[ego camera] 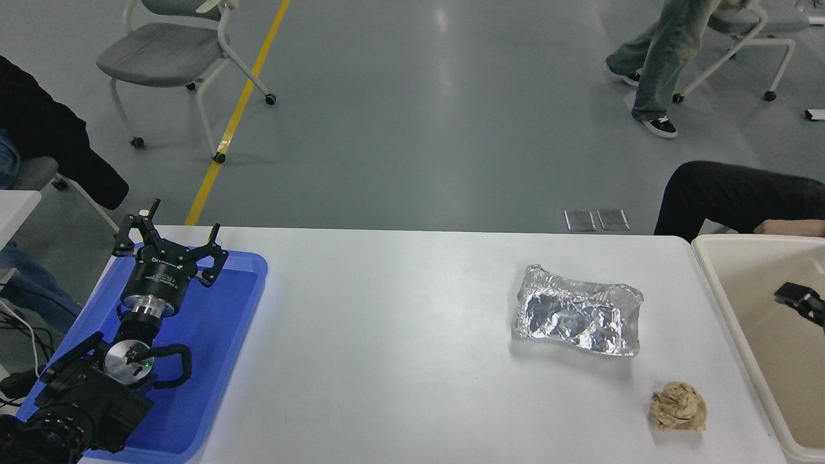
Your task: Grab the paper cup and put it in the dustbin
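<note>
The left arm sits parked at the lower left, its left gripper (169,240) splayed wide. Only a black tip of the right gripper (801,299) shows at the right edge.

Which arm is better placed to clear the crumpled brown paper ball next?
Right. Its claw is over the dustbin, next to the paper ball; the left claw sits over the blue tray far across the table.

- I'm working in what looks like a robotics lab or test hall, not a home.
- The floor (399,129) is smooth grey, with a yellow line (238,109) taped across it.
- Grey chairs on castors (174,58) stand loose on the open floor.
- My white table (387,361) carries staged scraps: crumpled foil (578,318), a brown paper ball (678,406), a blue tray (213,335).
- A person's legs (664,64) pass behind; another person's knee (728,193) shows by the table's far edge.
</note>
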